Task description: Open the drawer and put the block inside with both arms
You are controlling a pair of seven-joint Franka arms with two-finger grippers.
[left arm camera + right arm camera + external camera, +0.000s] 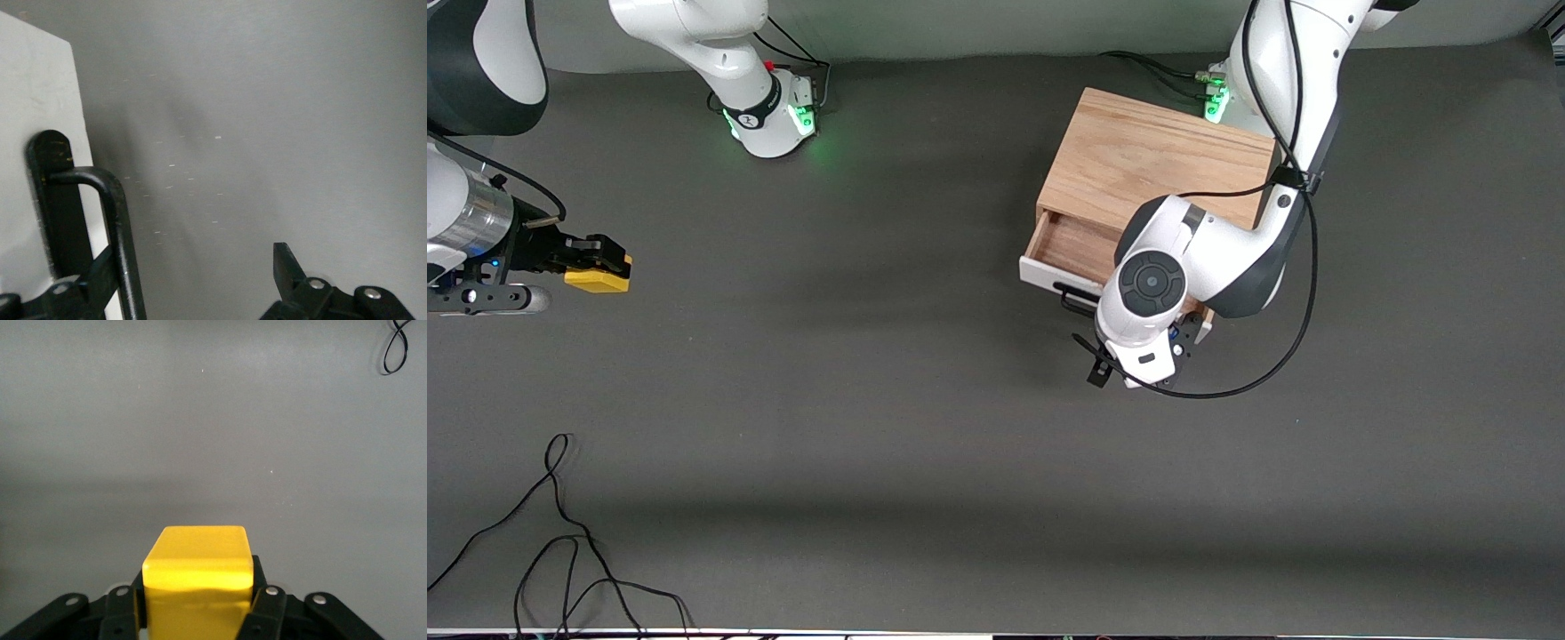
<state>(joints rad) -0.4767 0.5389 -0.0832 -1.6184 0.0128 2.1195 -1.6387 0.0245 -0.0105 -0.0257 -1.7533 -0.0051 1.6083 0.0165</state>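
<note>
Front view: two arms, one cabinet (1156, 160) with one drawer (1072, 253), one block (599, 281), and one loose black cable (560, 533). The drawer is pulled partly out of the cabinet, wood interior showing. The left gripper (1138, 360) sits in front of the drawer at its handle (1074, 300). The right gripper (596, 258) is clamped on the yellow block, up over the mat toward the right arm's end of the table, well apart from the cabinet. The table (871, 400) is covered in a dark grey mat; a pale wall runs along the bases.

Left wrist view: fingers (287, 267) spread apart, one beside the black handle (117, 220) on the white drawer front (33, 100).

Right wrist view: the block (198, 577) is pinched between both fingers (267, 607) above bare grey mat.
</note>
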